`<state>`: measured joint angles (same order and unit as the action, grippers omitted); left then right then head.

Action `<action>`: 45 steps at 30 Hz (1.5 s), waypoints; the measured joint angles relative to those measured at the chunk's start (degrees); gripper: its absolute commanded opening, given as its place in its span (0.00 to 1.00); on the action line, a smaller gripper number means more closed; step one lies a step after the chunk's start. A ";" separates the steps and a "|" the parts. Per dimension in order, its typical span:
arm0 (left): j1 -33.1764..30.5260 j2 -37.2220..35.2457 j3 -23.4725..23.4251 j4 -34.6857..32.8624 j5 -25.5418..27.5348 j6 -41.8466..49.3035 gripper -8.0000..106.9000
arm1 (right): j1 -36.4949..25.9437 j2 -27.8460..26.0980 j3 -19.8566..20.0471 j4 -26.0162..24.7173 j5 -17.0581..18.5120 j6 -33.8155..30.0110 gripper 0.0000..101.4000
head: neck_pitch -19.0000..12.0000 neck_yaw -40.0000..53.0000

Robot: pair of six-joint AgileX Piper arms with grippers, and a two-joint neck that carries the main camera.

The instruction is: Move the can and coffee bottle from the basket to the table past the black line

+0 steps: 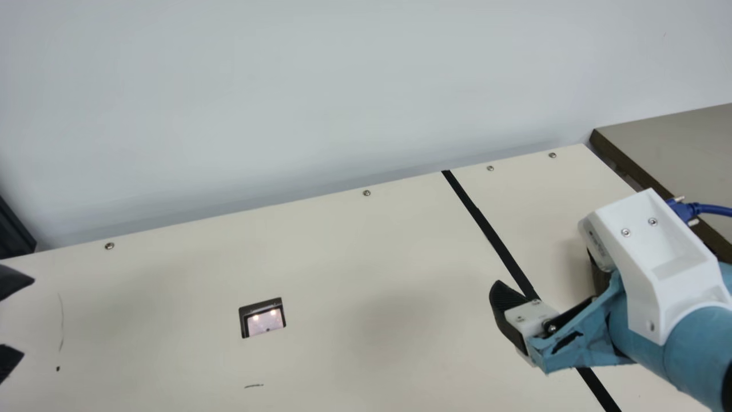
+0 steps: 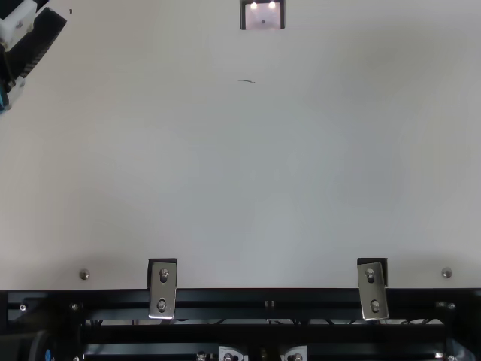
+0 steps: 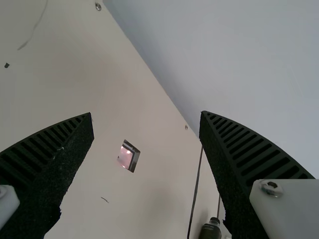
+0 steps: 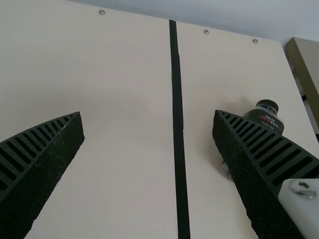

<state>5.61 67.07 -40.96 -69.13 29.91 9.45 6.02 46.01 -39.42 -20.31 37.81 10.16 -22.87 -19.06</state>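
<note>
Dark-capped coffee bottle [image 4: 265,118] lies on the table right of the black line [image 4: 178,114], partly behind a finger; a silvery rounded edge [image 4: 226,171] shows near it, and whether this is the can I cannot tell. The left wrist view also catches the bottle [image 3: 210,230]. At the main view's left edge, my left gripper [image 1: 28,316] has its fingertips wide apart, as in its wrist view, where the gripper [image 3: 147,119] holds nothing. My right gripper [image 1: 506,306] hangs by the black line [image 1: 492,234]; in its wrist view the gripper [image 4: 147,117] is open and empty.
A recessed slot [image 1: 262,318] is set in the cream table [image 1: 366,246], with a pale wall [image 1: 343,86] behind. Another tabletop [image 1: 680,143] adjoins at the right. Black rails [image 2: 263,298] run along the near edge, and a dark object [image 1: 12,229] stands at the far left.
</note>
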 measured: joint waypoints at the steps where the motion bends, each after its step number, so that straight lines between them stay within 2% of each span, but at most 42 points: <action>1: -0.29 -0.48 0.29 0.66 -0.35 -0.01 0.85 | 0.00 -0.29 0.00 0.06 0.39 -0.18 1.00 | 0.00 0.00; 8: -4.55 -8.14 5.51 9.26 -6.43 -1.46 0.85 | 0.86 -5.31 0.94 1.86 4.16 -0.98 1.00 | 0.00 0.00; 13: -7.17 -15.01 10.76 17.52 -9.95 -4.34 0.85 | 1.75 -11.14 1.98 3.79 8.58 -1.76 1.00 | 0.29 0.00; 16: -7.21 -20.11 14.34 23.78 -9.92 -6.48 0.85 | 2.26 -15.43 2.78 5.48 11.69 -2.53 1.00 | 0.00 0.00; 22: -5.16 -31.26 19.41 36.08 -4.30 -9.76 0.85 | 2.14 -23.79 4.56 8.85 17.55 -3.80 1.00 | 0.29 0.00; 28: -3.63 -43.83 20.96 46.21 5.11 -10.09 0.85 | 0.82 -32.25 6.20 12.67 22.63 -6.11 1.00 | 0.00 0.00; 30: -3.65 -46.90 20.96 47.75 6.98 -10.09 0.85 | 0.55 -34.45 6.51 13.44 24.38 -6.58 1.00 | 0.00 0.00; 32: -3.65 -48.55 20.96 48.13 7.93 -10.05 0.85 | 0.55 -35.16 6.51 13.48 24.11 -6.58 1.00 | 0.00 0.00; 45: -3.65 -48.94 20.96 48.13 7.91 -10.05 0.85 | 0.55 -35.16 6.51 13.42 24.34 -6.58 1.00 | 0.00 0.00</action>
<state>1.96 18.13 -19.99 -21.00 37.82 -0.60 6.57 10.85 -32.92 -6.89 62.15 3.58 -22.87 -19.06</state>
